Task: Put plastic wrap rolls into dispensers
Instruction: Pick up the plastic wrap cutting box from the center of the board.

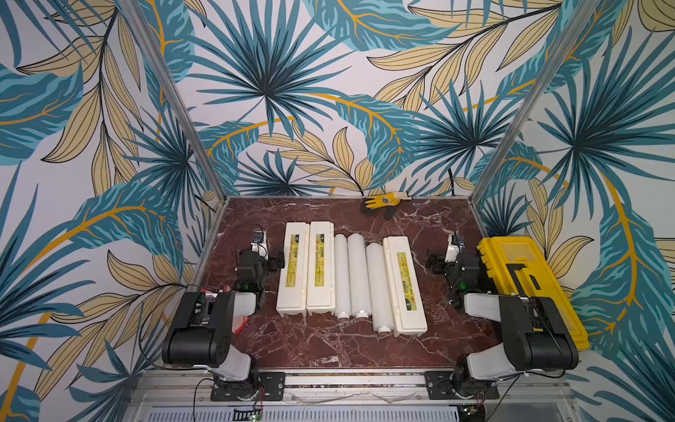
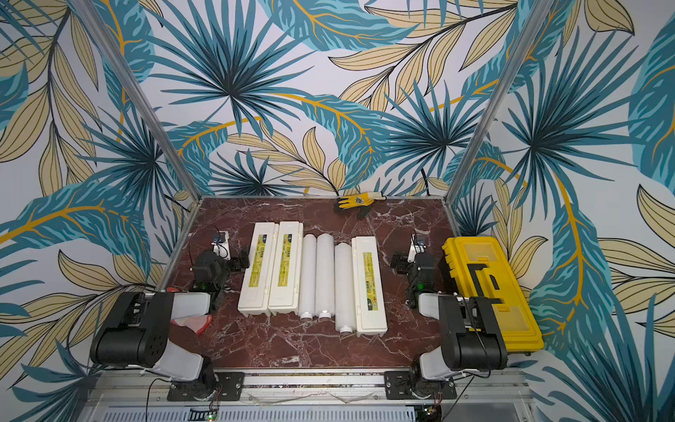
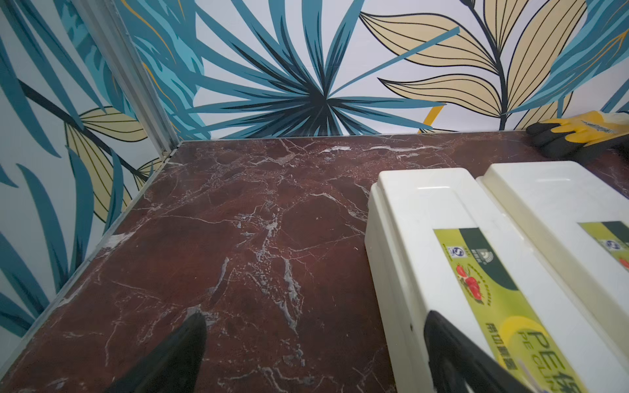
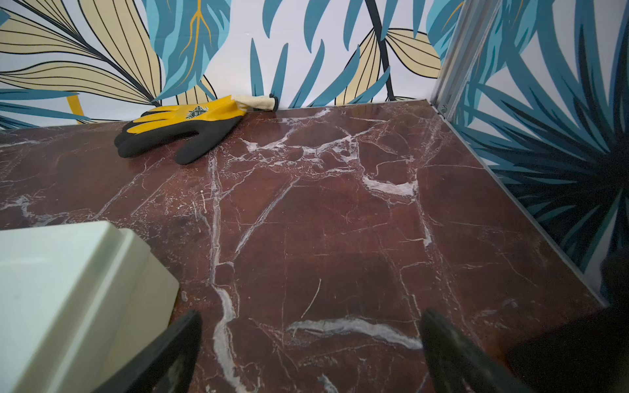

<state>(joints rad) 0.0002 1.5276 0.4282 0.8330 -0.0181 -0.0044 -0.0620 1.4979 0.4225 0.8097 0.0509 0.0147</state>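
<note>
Just beside left gripper [image 1: 276,260], leftmost dispenser [image 1: 294,270]

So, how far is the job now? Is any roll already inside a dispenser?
Done: nothing; all three plastic wrap rolls lie on the table beside the closed dispensers. In hand: nothing; left tool and right tool are open, empty. Left: every roll must go in.

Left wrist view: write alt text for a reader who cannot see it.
Two closed cream dispensers lie side by side on a red-brown marble table, the left gripper's black fingers spread open in front, holding nothing. A yellow-and-black glove lies by the back wall.
</note>
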